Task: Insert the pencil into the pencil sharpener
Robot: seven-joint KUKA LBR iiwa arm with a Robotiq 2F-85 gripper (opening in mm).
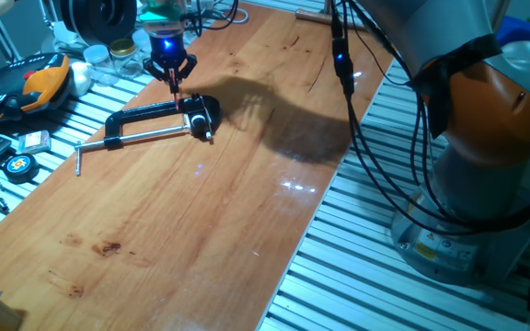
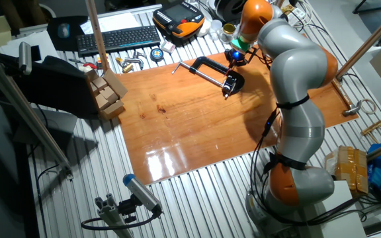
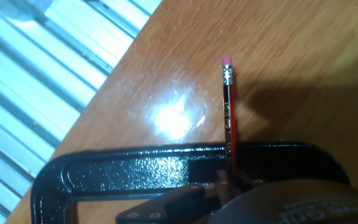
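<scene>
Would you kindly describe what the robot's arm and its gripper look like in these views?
The arm has rounded silver-grey segments joined by orange bands, with an orange collar near its base. Black cables hang along it, carrying a small blue light. The gripper is small and black with two angled fingers, beneath a glowing blue-green light at the wrist.

The arm (image 2: 296, 73) is built of rounded silver-grey segments with orange bands at the joints and an orange section near its grey base (image 2: 290, 205). Black cables (image 1: 343, 64) hang along it, one carrying a small blue light. The claw (image 1: 171, 72) is black, with a blue glow above it.
</scene>
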